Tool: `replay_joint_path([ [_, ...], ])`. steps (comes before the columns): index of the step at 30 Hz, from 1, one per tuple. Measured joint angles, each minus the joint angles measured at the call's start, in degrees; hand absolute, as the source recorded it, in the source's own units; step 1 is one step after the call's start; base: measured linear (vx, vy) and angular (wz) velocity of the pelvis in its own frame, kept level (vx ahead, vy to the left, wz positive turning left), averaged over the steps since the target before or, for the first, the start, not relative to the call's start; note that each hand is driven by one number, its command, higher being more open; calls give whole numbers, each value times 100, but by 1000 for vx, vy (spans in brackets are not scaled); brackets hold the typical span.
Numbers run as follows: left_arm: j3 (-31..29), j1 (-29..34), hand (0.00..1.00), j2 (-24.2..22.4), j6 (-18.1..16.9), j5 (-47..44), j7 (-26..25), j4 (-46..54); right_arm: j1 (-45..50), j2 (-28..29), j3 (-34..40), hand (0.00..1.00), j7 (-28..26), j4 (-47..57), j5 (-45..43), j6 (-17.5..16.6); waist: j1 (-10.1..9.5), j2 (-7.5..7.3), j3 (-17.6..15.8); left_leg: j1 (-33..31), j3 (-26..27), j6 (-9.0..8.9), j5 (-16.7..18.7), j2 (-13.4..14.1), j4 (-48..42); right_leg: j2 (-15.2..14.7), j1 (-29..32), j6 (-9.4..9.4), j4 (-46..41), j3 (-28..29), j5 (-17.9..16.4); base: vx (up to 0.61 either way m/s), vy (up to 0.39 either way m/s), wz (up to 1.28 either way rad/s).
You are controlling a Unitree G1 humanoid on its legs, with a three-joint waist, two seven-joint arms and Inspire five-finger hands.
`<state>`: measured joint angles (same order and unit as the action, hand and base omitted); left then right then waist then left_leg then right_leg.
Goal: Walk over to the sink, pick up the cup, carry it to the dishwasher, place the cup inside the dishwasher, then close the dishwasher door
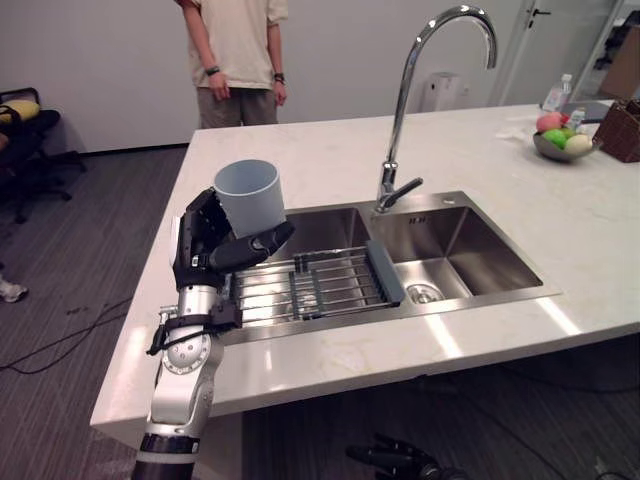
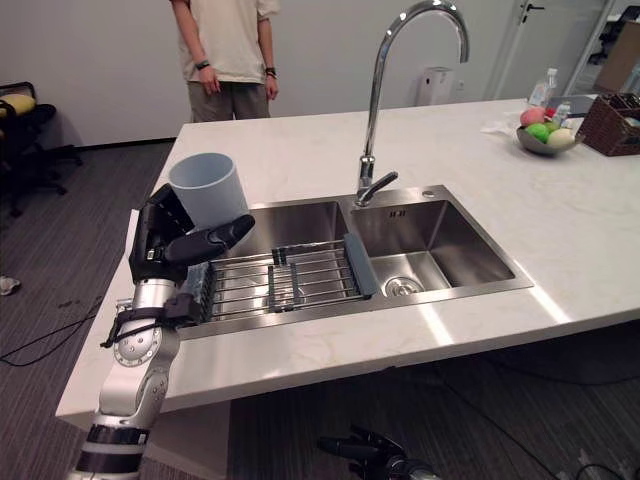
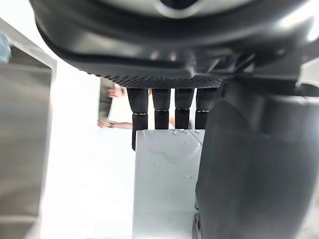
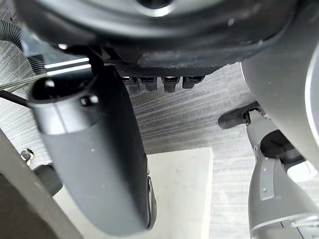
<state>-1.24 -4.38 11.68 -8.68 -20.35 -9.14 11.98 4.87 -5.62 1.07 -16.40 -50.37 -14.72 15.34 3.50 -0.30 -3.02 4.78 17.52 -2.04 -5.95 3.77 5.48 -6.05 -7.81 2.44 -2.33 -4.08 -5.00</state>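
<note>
Pick-up is done; I judge the carry to be the step in hand. My left hand (image 1: 214,252) is closed round the cup (image 1: 248,195), fingers behind its wall and thumb across the front. The cup is upright, held above the left edge of the sink (image 1: 470,250), clear of the rack (image 1: 320,285). My right hand (image 1: 400,462) hangs low, fingers loose and holding nothing. Next I must turn from the sink towards the dishwasher, keeping the grip firm and the cup level.

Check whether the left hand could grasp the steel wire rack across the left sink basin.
Probably not now: the left hand hovers well above the left end of the steel wire rack, but its fingers are curled round the pale blue plastic cup.
</note>
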Motion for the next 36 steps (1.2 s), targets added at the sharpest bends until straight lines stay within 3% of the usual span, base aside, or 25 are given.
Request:
replay_joint_path([
  [5,-109,275,0,-143,-14,-338,36,168,45,134,190,100,649,-11,-199,-39,-123,-46,58,-46,-88,47,-40,-43,0,-44,-1,18,-2,-91,15,-40,6,11],
  [13,-122,552,0,-182,24,-330,32,594,207,335,520,100,931,-6,111,-439,-255,-87,84,-181,-315,134,-94,-147,-24,-104,-36,75,-4,-337,47,1,15,17],
  [16,-116,1031,0,-403,26,-298,35,972,200,351,537,100,873,15,485,-448,-288,-86,23,-541,-743,195,-29,-152,-521,-115,-110,80,-96,-751,37,-17,-21,76],
  [18,-113,1419,0,-611,27,-293,16,1203,151,306,534,100,838,23,619,-410,-444,-53,-208,-836,-1099,189,-5,-173,-899,-87,-215,22,-177,-1184,-75,-127,-31,114],
  [20,-71,1811,0,-807,28,-291,6,1257,132,174,519,100,765,45,723,-416,-539,101,-416,-1052,-1339,39,38,-182,-783,-38,-252,-39,-316,-1841,-188,-252,-69,146],
  [21,-54,1885,0,-832,29,-290,-1,1256,131,134,508,100,758,40,779,-415,-566,113,-429,-1147,-1176,-14,127,-136,-775,-35,-236,-52,-352,-2063,-208,-259,-81,190],
  [22,-20,1954,0,-873,28,-266,-10,1252,110,51,521,100,763,-64,836,-411,-600,-13,-441,-1330,-682,125,367,-56,-840,-158,-152,-161,-368,-2500,-286,-223,-24,210],
  [23,54,1947,0,-865,11,-247,-37,1256,27,-40,679,100,800,-345,869,-433,-615,-58,-501,-1617,246,617,620,85,-1454,-361,-60,-237,-516,-3047,-350,-212,-18,217],
  [24,68,1935,0,-821,12,-246,-36,1253,4,-54,771,100,844,-462,871,-418,-613,-40,-493,-1693,794,891,718,182,-1908,-489,-32,-246,-599,-3320,-360,-157,-1,206],
  [25,87,1899,0,-776,9,-214,7,1249,54,-200,813,100,981,-539,870,-414,-593,-69,-507,-1610,1678,1148,908,324,-2694,-751,-9,-224,-698,-3735,-349,-90,-16,189],
  [26,88,1851,0,-788,-27,-208,48,1248,203,-344,814,100,1033,-539,863,-423,-569,-39,-478,-1326,2282,1129,1165,528,-3221,-981,-46,-112,-761,-4100,-274,-53,-13,185],
  [27,117,1810,0,-799,-43,-211,60,1248,287,-406,813,100,1052,-537,860,-433,-534,-2,-454,-1182,2449,1028,1277,675,-3410,-1062,-77,-63,-795,-4299,-244,28,56,198],
  [28,221,1691,0,-838,-46,-210,150,1242,456,-536,813,100,1109,-536,804,-426,-457,156,-359,-937,2617,906,1225,1018,-3477,-1141,-130,-36,-949,-4800,-229,73,144,223],
  [29,351,1538,0,-864,-40,-211,305,1219,482,-659,885,100,1162,-532,737,-403,-383,336,-320,-939,2590,684,1209,923,-3166,-1374,-123,-50,-1407,-5265,-251,85,212,222],
  [30,425,1487,0,-834,-37,-222,349,1203,483,-688,888,100,1201,-509,701,-389,-359,349,-318,-928,2767,761,1198,793,-3031,-1578,-125,-76,-1743,-5443,-240,41,320,226],
  [31,530,1463,0,-802,-35,-227,462,1155,564,-681,887,100,1255,-399,669,-388,-300,366,-316,-832,2799,912,1159,487,-2624,-2055,-101,-118,-2619,-5742,-370,-30,353,202],
  [32,552,1479,0,-766,-63,-305,536,1155,534,-649,872,100,1338,-302,625,-390,-280,410,-313,-673,2522,912,1159,241,-1950,-1975,-27,247,-2640,-5766,-686,-68,338,193],
  [33,499,1475,0,-728,-92,-355,558,1149,485,-615,870,100,1359,-249,547,-387,-287,414,-315,-602,2403,909,1157,118,-1627,-1890,26,295,-2558,-5806,-736,-101,252,171],
  [34,437,1442,0,-611,-142,-459,604,1058,431,-515,865,100,1417,-138,463,-391,-292,349,-305,-498,2243,717,1036,-168,-1080,-1805,129,208,-2233,-5993,-675,-74,128,171],
  [35,440,1485,0,-545,-161,-499,697,831,372,-495,866,100,1477,-90,335,-388,-279,367,-355,-414,1879,718,915,-372,-848,-1789,-1,252,-2052,-6044,-453,-46,70,160],
  [36,470,1578,0,-551,-144,-519,713,757,348,-518,844,100,1505,-72,283,-370,-354,437,-347,-365,1792,707,888,-410,-758,-1763,-103,248,-2000,-6116,-369,-40,11,108],
])
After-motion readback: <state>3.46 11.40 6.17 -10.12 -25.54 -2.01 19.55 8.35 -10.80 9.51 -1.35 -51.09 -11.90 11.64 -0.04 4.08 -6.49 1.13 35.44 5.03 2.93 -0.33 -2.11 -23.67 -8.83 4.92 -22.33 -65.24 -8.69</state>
